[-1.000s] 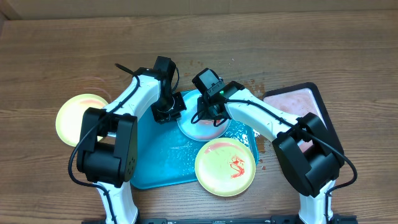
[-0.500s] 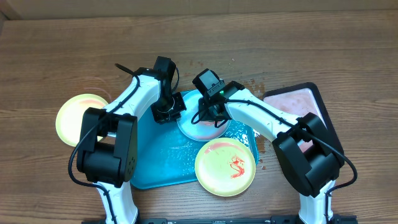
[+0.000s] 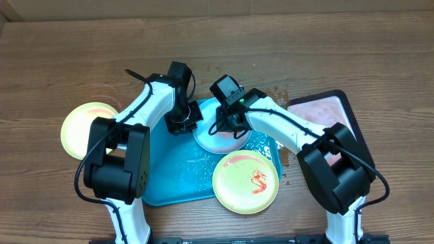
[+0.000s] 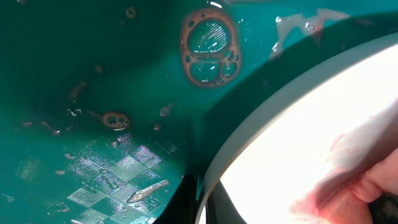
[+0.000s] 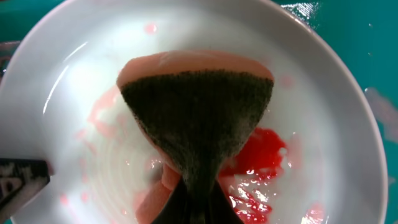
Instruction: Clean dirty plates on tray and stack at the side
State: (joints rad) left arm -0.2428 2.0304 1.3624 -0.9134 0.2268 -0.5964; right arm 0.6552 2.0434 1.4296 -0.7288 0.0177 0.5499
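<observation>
Right wrist cam pretty much explains it: the light blue plate (image 5: 311,74) lies flat under the camera with the sponge (image 5: 196,118), pink with a dark scouring face, pressed onto its middle. There's red sauce (image 5: 261,152) smeared just beside and below it. My read is we're mid-scrub on this one, not done. The sponge is pinched at its narrow end by the right gripper (image 3: 229,127), jaws clenched on it. That puts the plate straight beneath those jaws with only the sponge in between.

Over at the plate's left rim is the left gripper (image 3: 182,124). In the left wrist view the rim runs right up to a dark finger at the bottom edge. From the right wrist you can see a dark fingertip lying over the rim, so I'd say those jaws are clamped on the plate's edge. Makes sense: one arm pins it so it doesn't skate around the wet tray (image 3: 173,169) while the other wipes.

Further out, the plate sits in the far part of the tray, toward the right, and the tray floor is wet and speckled with gunk. A yellow-green plate (image 3: 245,181) with a red squiggle hangs over the tray's near right corner and looks not yet cleaned. The other yellow-green plate (image 3: 81,132) is on the bare tabletop (image 3: 68,61) to the left, apart from the tray, which I'd guess is the start of the stack. Off to the right sits the black-rimmed tray (image 3: 319,107), nobody touching it.
</observation>
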